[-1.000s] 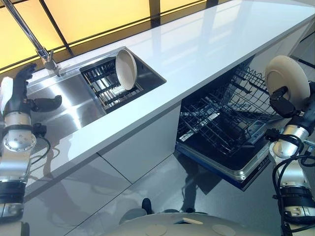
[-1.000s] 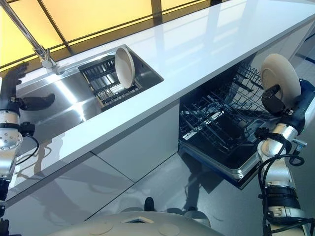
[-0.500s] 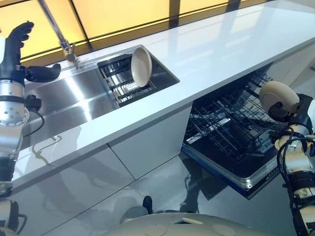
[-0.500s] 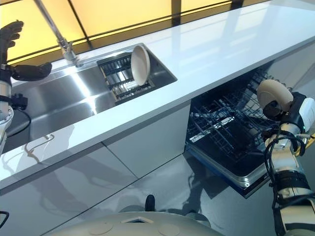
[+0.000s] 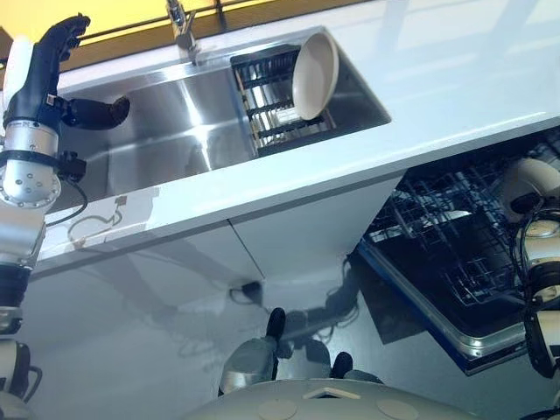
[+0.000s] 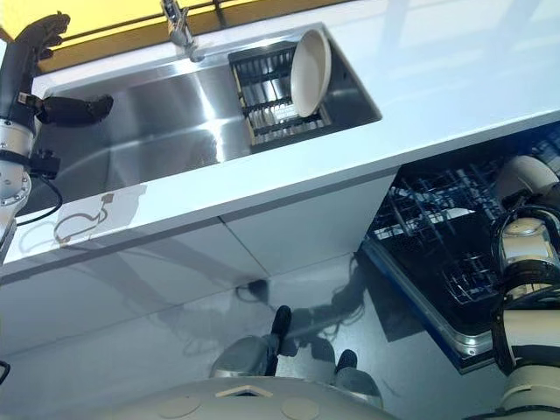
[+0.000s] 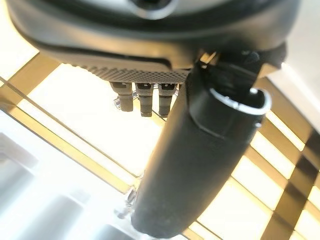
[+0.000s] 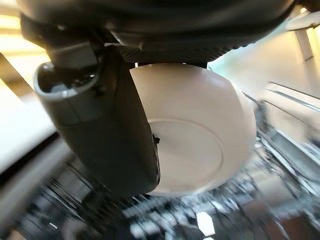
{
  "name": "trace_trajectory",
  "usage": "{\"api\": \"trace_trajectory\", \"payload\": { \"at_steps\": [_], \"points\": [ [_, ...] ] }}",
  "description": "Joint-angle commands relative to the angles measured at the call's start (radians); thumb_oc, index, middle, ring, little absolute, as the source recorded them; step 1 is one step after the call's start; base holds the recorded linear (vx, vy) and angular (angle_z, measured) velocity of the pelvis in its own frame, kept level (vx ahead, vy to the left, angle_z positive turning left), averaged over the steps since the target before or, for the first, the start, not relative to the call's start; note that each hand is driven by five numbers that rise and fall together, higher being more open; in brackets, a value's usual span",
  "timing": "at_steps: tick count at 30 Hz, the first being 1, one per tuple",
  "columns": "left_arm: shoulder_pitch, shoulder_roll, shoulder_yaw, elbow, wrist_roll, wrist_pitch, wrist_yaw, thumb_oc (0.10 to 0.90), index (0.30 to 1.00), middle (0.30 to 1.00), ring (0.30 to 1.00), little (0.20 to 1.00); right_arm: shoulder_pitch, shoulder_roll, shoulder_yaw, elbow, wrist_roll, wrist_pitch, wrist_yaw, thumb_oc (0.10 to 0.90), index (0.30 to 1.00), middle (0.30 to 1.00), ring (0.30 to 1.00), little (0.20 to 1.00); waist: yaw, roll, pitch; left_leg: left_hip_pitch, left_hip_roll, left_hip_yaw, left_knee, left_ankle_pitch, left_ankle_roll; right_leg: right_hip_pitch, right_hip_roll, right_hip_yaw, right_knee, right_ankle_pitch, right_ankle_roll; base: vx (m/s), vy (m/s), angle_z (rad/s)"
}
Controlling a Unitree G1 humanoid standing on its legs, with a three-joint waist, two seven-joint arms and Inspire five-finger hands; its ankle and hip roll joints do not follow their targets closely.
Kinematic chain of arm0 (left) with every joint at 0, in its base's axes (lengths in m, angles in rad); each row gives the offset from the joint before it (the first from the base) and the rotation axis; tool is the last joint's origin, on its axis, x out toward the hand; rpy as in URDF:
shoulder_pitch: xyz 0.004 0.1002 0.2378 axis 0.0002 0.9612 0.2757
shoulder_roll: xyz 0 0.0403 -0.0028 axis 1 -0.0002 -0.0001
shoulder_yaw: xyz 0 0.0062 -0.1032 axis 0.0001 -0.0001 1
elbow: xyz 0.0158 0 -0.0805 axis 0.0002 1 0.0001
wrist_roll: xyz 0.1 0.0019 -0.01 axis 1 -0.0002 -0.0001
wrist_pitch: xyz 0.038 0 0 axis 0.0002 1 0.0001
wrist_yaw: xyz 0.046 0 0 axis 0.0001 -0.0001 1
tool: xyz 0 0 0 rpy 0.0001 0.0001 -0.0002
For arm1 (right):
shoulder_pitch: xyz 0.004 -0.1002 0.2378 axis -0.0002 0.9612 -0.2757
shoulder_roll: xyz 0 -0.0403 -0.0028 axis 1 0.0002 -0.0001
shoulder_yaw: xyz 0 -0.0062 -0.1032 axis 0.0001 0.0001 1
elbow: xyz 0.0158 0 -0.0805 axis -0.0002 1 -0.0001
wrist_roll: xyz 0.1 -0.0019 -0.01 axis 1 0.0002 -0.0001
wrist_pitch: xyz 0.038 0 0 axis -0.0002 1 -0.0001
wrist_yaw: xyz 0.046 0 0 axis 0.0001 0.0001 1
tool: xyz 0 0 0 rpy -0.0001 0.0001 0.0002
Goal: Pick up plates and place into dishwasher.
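So, from the left eye view, one cream plate stood on its edge in the dark rack in the sink, so that one was left to do. The dishwasher under the counter was open, and its wire rack looked empty of plates. The left hand was held up high by the tap, fingers straight, thumb poking out sideways, holding nothing.

In the right eye view, the right hand was low over the dishwasher rack, carrying a second plate.

In the left wrist view, the left thumb stuck out and the fingers were not curled round anything.

In the right wrist view, the right thumb pressed on the plate, pinching it just above the wires. I think this plate was almost in, but not let go of yet.
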Motion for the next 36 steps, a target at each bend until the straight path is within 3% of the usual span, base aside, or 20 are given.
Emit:
{"api": "trace_trajectory", "payload": {
  "at_steps": [1, 7, 9, 15, 23, 36],
  "points": [
    [-0.187, 0.057, 0.029, -0.069, -0.021, -0.089, 0.095, 0.8, 0.9, 0.9, 0.9, 0.9, -0.175, -0.162, 0.105, -0.026, -0.003, 0.019, -0.061, 0.1, 0.3, 0.3, 0.3, 0.2, -0.001, 0.003, 0.005, 0.0, -0.038, 0.046, 0.102, -0.177, -0.009, -0.117, -0.019, 0.018, 0.157, -0.079, -0.032, -0.2, 0.004, 0.08],
    [-0.215, 0.046, 0.006, -0.082, -0.029, -0.093, 0.13, 0.8, 0.9, 0.9, 0.9, 0.9, -0.262, -0.168, 0.171, -0.006, -0.027, 0.025, -0.044, 0.1, 0.3, 0.3, 0.3, 0.2, -0.004, 0.022, 0.049, -0.041, -0.037, 0.047, 0.099, -0.165, -0.012, -0.166, -0.026, 0.025, 0.169, -0.084, -0.036, -0.13, 0.017, 0.01],
    [-0.206, 0.041, 0.007, -0.095, -0.029, -0.087, 0.131, 0.8, 0.9, 0.9, 0.9, 0.9, -0.265, -0.162, 0.191, -0.031, -0.036, 0.005, -0.022, 0.8, 0.9, 0.9, 0.9, 0.9, -0.008, 0.017, 0.049, -0.036, -0.036, 0.055, 0.093, -0.164, -0.011, -0.163, -0.025, 0.031, 0.163, -0.08, -0.034, -0.02, 0.008, -0.01],
    [-0.149, 0.039, 0.046, -0.112, -0.043, -0.084, 0.093, 0.8, 0.9, 0.9, 0.9, 0.9, -0.211, -0.14, 0.203, -0.251, -0.048, -0.067, -0.05, 0.8, 0.9, 0.9, 0.9, 0.9, -0.03, -0.01, 0.026, 0.003, -0.031, 0.085, 0.085, -0.174, -0.003, -0.137, -0.017, 0.053, 0.146, -0.068, -0.026, 0.02, 0.004, -0.04],
    [-0.049, 0.009, 0.125, -0.129, -0.032, -0.091, 0.018, 0.8, 0.9, 0.9, 0.9, 0.9, -0.056, -0.113, 0.074, -0.502, -0.08, -0.185, -0.072, 0.8, 0.9, 0.9, 0.9, 0.9, -0.065, -0.041, -0.041, 0.081, -0.035, 0.129, 0.064, -0.192, 0.014, -0.077, 0.003, 0.097, 0.114, -0.055, -0.013, 0.05, 0.023, -0.15],
    [0.044, -0.027, 0.21, -0.185, 0.007, -0.111, -0.002, 0.8, 0.9, 0.9, 0.9, 0.9, 0.249, 0.001, -0.134, -0.772, -0.084, -0.245, -0.04, 0.8, 0.9, 0.9, 0.9, 0.9, -0.121, -0.066, -0.121, 0.173, -0.045, 0.204, 0.036, -0.231, 0.033, -0.008, 0.012, 0.161, 0.042, -0.017, 0.014, -0.03, 0.057, -0.17]
  ]
}}
